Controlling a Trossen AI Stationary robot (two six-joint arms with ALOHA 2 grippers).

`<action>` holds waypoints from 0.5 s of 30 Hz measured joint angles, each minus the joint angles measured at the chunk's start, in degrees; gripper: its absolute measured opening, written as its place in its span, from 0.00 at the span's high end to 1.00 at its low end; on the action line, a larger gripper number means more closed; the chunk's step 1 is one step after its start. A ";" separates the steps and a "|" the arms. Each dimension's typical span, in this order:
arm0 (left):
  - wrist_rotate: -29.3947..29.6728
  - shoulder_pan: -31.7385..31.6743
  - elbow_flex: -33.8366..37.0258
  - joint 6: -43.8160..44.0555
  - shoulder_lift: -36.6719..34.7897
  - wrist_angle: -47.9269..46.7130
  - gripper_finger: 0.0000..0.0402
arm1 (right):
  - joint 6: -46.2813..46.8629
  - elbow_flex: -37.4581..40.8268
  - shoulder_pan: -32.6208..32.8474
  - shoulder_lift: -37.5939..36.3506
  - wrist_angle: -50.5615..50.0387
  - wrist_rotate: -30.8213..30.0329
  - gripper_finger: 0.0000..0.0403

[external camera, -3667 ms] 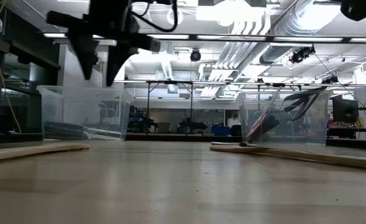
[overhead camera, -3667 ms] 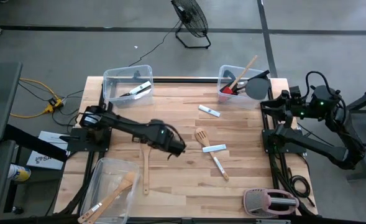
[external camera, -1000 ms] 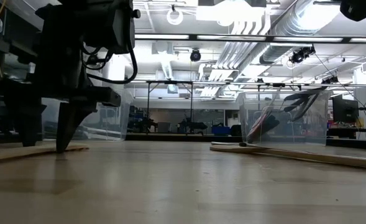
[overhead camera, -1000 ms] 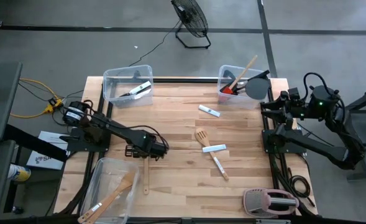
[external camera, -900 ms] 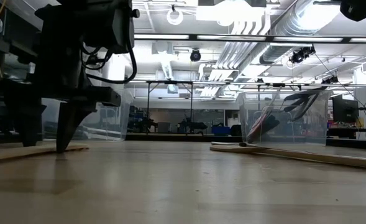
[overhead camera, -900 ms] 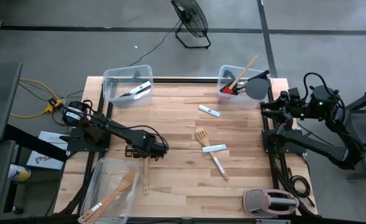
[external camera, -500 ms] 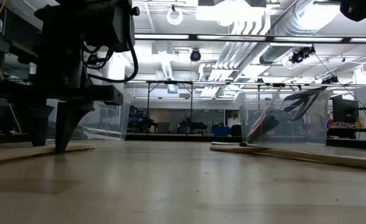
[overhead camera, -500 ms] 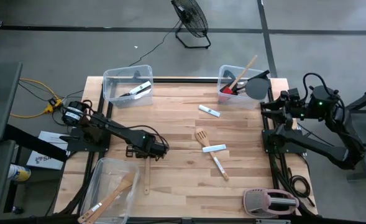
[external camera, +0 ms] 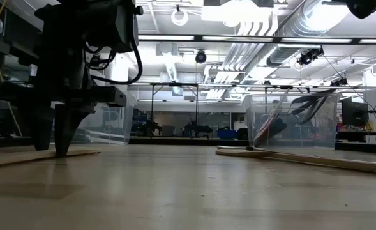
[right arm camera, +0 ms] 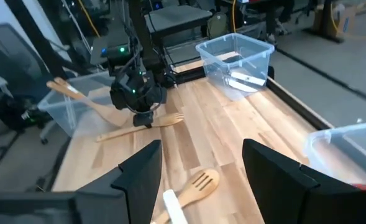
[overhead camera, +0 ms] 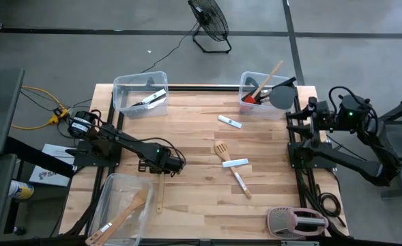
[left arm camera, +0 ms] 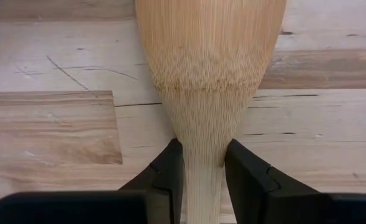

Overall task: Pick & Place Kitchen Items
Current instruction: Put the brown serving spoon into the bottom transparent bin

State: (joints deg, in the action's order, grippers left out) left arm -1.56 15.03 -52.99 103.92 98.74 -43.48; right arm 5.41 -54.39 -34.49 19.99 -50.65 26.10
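Note:
A light wooden turner (overhead camera: 160, 190) lies flat on the table near the left side, its handle pointing toward the near edge. My left gripper (overhead camera: 161, 167) stands over its broad end, pointing straight down, shut on its neck. The low view shows the same fingers (external camera: 61, 137) down at the table on the turner (external camera: 34, 155). My right gripper (right arm camera: 201, 180) is open with nothing between its fingers, raised at the table's right edge (overhead camera: 308, 113). A forked wooden turner (overhead camera: 220, 150) and two white-bladed knives (overhead camera: 235, 162) (overhead camera: 241, 182) (overhead camera: 229, 121) lie at mid-table. My left gripper pinches the turner's neck (left arm camera: 202, 158), where the broad blade narrows into the handle, between its two fingers (left arm camera: 170, 171). The fingers come from above, pointing down, and lie across the turner. The turner rests flat on the table.
Clear bins stand at the far left (overhead camera: 139, 92), far right (overhead camera: 261, 92) and near left (overhead camera: 119, 208), each with utensils in it. A pink-and-grey toaster (overhead camera: 297, 222) sits at the near right corner. Bare wood lies between the mid-table items and the near edge.
My left gripper has moved down and sideways and shut its fingers on the turner's neck; the gap seen in the low view has narrowed. The turner still lies on the table. My right wrist has rolled a little where it hangs.

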 joint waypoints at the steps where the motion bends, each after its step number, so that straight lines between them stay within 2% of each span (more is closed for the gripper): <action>1: -0.01 0.00 0.00 -0.02 0.00 0.02 0.79 | -1.21 0.00 -0.01 0.00 -0.07 -0.01 0.47; 6: -0.44 -0.02 0.02 -0.50 0.00 0.10 0.79 | -8.04 0.00 -0.01 0.00 -0.15 0.40 0.47; 11: -0.75 -0.02 0.07 -0.93 0.00 0.31 0.79 | -9.77 0.00 -0.01 0.00 -1.92 8.05 0.47; 15: -1.33 -0.07 0.09 -2.46 0.00 0.52 0.79 | -9.65 0.00 0.01 0.00 -3.33 10.48 0.47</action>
State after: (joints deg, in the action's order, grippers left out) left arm -2.89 14.96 -52.90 101.46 98.74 -42.96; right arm -4.24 -54.39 -34.48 19.99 -53.99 36.57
